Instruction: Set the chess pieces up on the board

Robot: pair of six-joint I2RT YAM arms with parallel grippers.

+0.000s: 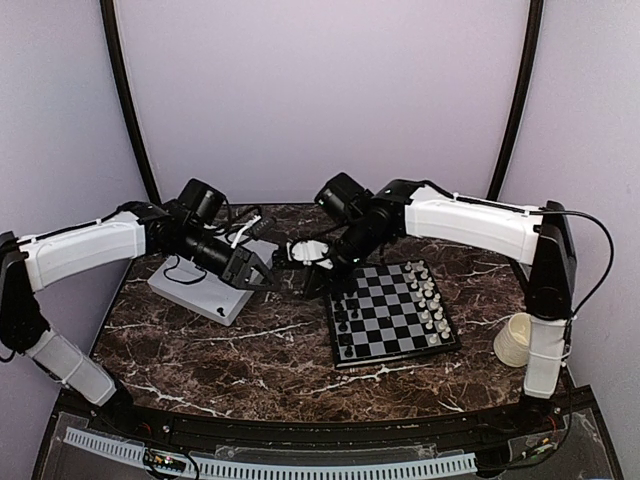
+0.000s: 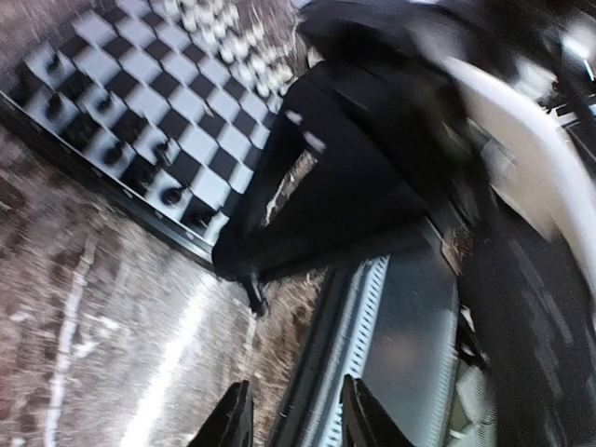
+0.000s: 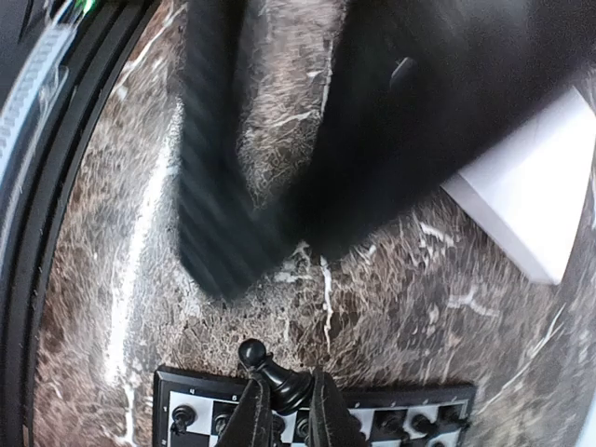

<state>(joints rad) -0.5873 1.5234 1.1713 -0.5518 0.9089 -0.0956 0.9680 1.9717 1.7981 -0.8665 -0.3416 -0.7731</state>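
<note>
The right end effector [image 3: 284,414] pinches a tilted black chess piece [image 3: 267,371] low on its body. It hovers at the black-side edge of the board [image 1: 390,310], which lies toward the surface's right edge, probably so the piece can be stood there. The left end effector [image 2: 293,424] waits partly open and empty.

The top view looks down from high on the near side over the whole counter [image 1: 250,350]. Both wrist views sit close above it, the left oblique, the right nearly straight down; all three share the board [image 1: 392,312].
</note>
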